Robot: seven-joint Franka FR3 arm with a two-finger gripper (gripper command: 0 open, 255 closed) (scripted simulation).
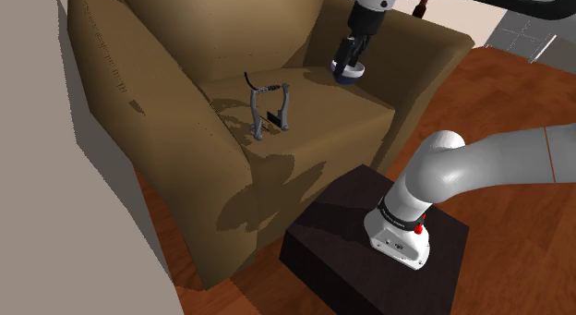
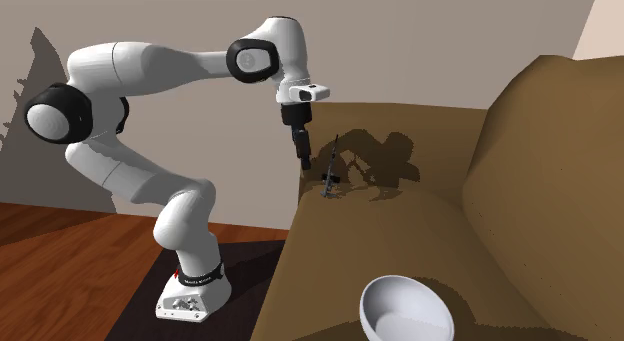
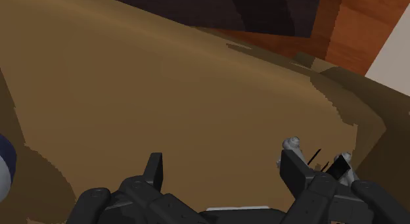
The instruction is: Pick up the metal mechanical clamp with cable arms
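Brown armchair seat holds the clamp untouched; our fingers stand apart, empty. Approach and grasp remain.

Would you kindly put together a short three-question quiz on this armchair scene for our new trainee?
1. True or false: the gripper is shut on the clamp.
2. Multiple choice: the clamp stands on A) the brown seat cushion, B) the wooden floor, C) the dark stand.
3. Fill in the blank: the other thing lying on the armchair is a white ____.

Key: 1 false, the fingers stand apart with nothing between them; 2 A; 3 bowl.
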